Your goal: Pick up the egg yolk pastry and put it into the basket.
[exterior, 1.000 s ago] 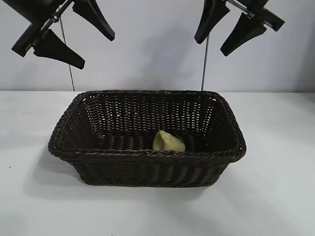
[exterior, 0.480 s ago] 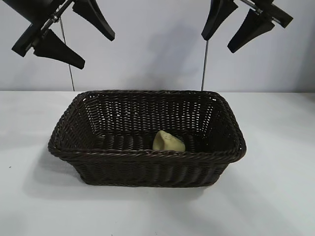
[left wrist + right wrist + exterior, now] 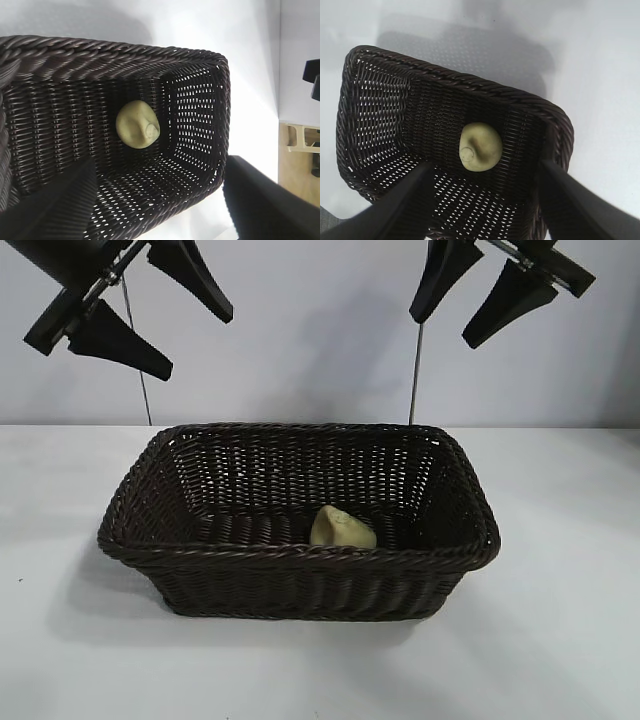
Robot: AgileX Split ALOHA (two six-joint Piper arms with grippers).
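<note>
The pale yellow egg yolk pastry [image 3: 342,528] lies inside the dark brown wicker basket [image 3: 300,552], near its front wall, right of the middle. It also shows in the left wrist view [image 3: 138,124] and in the right wrist view [image 3: 480,146], on the basket's [image 3: 115,55] [image 3: 485,89] woven floor. My left gripper [image 3: 185,335] hangs open and empty high above the basket's left end. My right gripper [image 3: 443,328] hangs open and empty high above the basket's right end.
The basket stands in the middle of a white table [image 3: 560,640], in front of a pale wall. Two thin rods [image 3: 415,375] rise behind the basket.
My right gripper rose slightly and shifted right between one second ago and half a second ago, then stayed still. The left gripper, basket and pastry have not moved.
</note>
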